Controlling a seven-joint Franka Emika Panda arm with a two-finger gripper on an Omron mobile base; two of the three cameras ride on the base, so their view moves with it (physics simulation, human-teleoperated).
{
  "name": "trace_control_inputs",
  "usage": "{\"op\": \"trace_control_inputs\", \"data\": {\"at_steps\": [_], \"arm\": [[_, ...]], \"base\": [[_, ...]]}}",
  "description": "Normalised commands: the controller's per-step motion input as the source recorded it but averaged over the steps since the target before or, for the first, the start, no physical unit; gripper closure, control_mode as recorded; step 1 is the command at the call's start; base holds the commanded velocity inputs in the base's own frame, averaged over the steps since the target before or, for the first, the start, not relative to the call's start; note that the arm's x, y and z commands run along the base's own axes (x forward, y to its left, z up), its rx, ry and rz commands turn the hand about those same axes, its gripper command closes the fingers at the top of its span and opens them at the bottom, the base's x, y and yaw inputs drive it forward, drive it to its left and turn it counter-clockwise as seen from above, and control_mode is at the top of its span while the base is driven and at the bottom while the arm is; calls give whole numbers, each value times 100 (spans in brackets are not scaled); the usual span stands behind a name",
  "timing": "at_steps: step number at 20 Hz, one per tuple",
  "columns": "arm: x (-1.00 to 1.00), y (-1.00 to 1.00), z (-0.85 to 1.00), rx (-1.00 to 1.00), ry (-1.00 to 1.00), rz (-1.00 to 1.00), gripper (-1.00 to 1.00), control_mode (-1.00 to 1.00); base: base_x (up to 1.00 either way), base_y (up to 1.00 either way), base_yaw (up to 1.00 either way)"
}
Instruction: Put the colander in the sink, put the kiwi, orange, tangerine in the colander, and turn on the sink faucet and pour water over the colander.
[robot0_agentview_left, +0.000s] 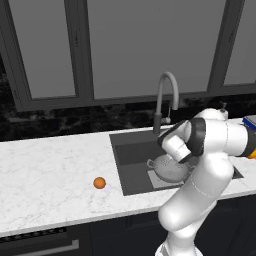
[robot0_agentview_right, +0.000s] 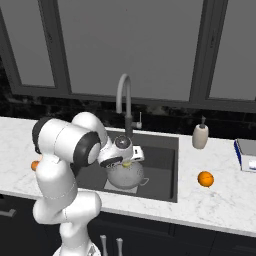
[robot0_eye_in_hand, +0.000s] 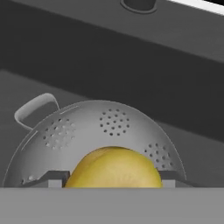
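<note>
The silver colander (robot0_eye_in_hand: 113, 127) stands upright on the floor of the dark sink (robot0_agentview_right: 160, 165), one loop handle showing at its rim. My gripper (robot0_eye_in_hand: 114, 179) hangs just above its bowl, and the yellowish-green kiwi (robot0_eye_in_hand: 113, 168) sits between the two fingertips (robot0_eye_in_hand: 57, 178), which touch its sides. From the right base the hand (robot0_agentview_right: 127, 160) is low over the colander (robot0_agentview_right: 125, 177), in front of the faucet (robot0_agentview_right: 125, 100). One orange fruit (robot0_agentview_left: 99, 183) lies on the counter left of the sink, another (robot0_agentview_right: 205, 179) to its right; which is the tangerine I cannot tell. No water runs.
A beige soap bottle (robot0_agentview_right: 200, 135) stands behind the sink's right corner. A blue-and-grey object (robot0_agentview_right: 246, 152) sits at the counter's far right. My own white arm (robot0_agentview_left: 200, 170) covers the sink's right half in the left base view. Windows line the wall behind.
</note>
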Motion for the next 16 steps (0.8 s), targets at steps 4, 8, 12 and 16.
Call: {"op": "trace_control_inputs", "data": {"at_steps": [4,8,12,16], "arm": [[-28,0,6,0,-6,0,-100,-100],[-16,0,37,0,-13,0,-100,-100],[-2,0,96,0,-16,-5,-100,-100],[-38,-23,100,0,0,-11,-100,-100]], "base": [[0,0,0],[0,0,0],[0,0,0],[0,0,0]]}}
